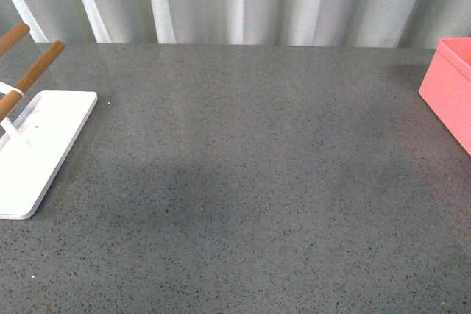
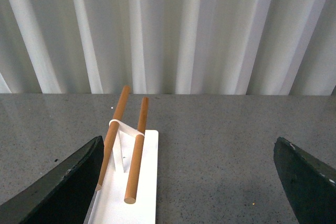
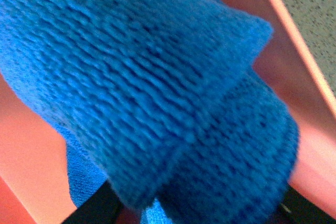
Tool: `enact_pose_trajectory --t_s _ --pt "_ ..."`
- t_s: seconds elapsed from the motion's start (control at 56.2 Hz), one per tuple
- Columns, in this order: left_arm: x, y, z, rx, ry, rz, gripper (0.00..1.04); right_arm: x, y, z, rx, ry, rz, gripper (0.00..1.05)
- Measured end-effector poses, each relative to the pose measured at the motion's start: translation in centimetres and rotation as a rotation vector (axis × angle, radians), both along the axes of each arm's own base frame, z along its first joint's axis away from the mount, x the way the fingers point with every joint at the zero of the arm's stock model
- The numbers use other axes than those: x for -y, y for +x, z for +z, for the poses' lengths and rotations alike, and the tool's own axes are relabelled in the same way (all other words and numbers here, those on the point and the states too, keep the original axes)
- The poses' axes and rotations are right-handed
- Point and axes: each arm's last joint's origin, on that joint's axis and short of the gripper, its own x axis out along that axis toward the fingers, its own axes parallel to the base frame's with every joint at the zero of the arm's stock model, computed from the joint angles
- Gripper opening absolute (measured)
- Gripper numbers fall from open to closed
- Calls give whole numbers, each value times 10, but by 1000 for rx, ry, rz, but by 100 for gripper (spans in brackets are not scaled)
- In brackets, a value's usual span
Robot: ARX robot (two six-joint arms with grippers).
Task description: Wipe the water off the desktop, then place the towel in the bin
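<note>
The blue towel [image 3: 152, 98] fills the right wrist view, folded thick and held at the pink bin [image 3: 294, 87]. My right gripper [image 3: 194, 216] is closed on it; only the dark tips of its fingers [image 3: 94, 208] show past the cloth. In the front view the bin [image 1: 450, 86] stands at the right edge of the grey speckled desktop [image 1: 250, 174]; the towel and both arms are out of sight there. My left gripper [image 2: 189, 182] is open and empty above the desktop [image 2: 220, 145], its dark fingers [image 2: 58, 182] wide apart. I see no water on the desktop.
A white rack base [image 1: 33, 148] with wooden rods [image 1: 33, 75] stands at the left of the desktop; it also shows in the left wrist view [image 2: 128, 198] under my left gripper. A white corrugated wall [image 1: 243, 1] runs along the back edge.
</note>
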Motion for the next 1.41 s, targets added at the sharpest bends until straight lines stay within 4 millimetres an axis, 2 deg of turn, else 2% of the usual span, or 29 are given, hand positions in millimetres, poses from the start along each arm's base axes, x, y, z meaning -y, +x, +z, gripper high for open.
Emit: enact_pose_trajectory --t_s 0.231,0.356,0.587,0.748,0.854,0.997,1.068,1.157,1.228,1.406 --pt "0 0 0 0 0 0 98 5 7 24 -51 20 -6 84" --pt "0 0 0 0 0 0 98 0 10 25 -58 33 10 100" --pt "0 0 0 0 0 0 98 -4 12 19 -63 53 28 98" --pt "0 0 0 0 0 0 98 -12 15 31 -20 50 57 98" --pt "0 0 0 0 0 0 98 -20 15 52 31 54 86 98" --pt "0 0 0 0 0 0 98 -29 14 91 130 57 131 98" --pt "0 0 0 0 0 0 98 -36 12 119 205 45 159 98" --pt "0 0 0 0 0 0 98 -45 7 138 303 30 204 98" --pt "0 0 0 0 0 0 98 -62 -4 151 421 -52 282 98" --pt "0 0 0 0 0 0 98 -98 -37 168 608 -102 490 98"
